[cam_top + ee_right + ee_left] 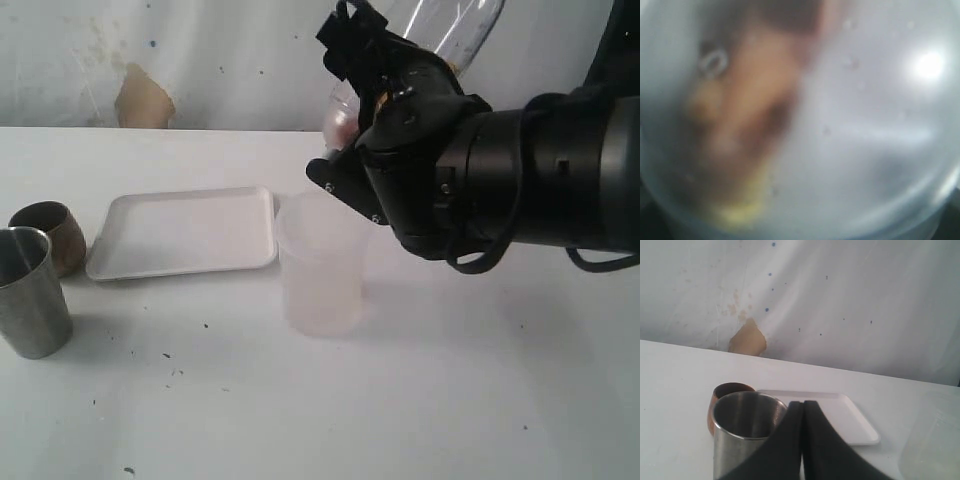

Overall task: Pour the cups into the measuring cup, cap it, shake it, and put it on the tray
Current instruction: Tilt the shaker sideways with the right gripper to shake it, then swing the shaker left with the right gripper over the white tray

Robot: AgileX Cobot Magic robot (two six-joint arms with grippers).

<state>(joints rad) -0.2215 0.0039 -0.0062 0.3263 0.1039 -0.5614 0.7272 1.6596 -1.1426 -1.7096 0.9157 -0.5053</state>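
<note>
My right gripper is raised above the table and wide open around the clear measuring cup, which it holds tilted. Something pinkish shows at the cup's lower end. The right wrist view is filled by the measuring cup's blurred wall, with brown and yellow shapes behind it. At the far left, the steel tumbler and the brown cup stand upright side by side. The white tray lies flat beside them. My left gripper is shut and empty, just in front of the steel tumbler and brown cup.
A frosted, milky tumbler stands upright on the white table just right of the tray and under my right gripper. It also shows at the edge of the left wrist view as the frosted tumbler. A stained white backdrop closes off the back.
</note>
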